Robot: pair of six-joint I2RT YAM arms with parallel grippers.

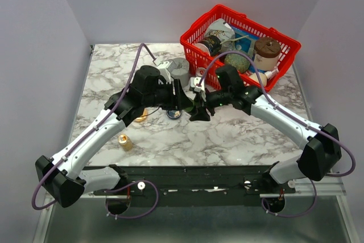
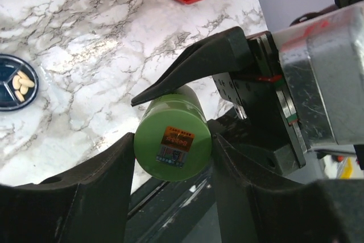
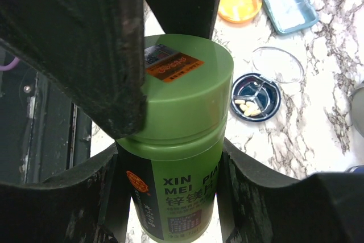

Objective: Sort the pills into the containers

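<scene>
Twisting the cap [image 2: 173,140], apparently pinched by the left gripper [image 2: 172,138], is best done with the green bottle [image 3: 170,197] clamped steady in the right gripper [image 3: 170,166], beside the blue dish [image 3: 255,83] holding pills [image 3: 248,106].

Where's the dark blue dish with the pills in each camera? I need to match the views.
Top external: dark blue dish just left of centre.
Left wrist: far left edge, partly cut off.
Right wrist: right of centre.
Shared landmark: green bottle, central in both wrist views.
</scene>
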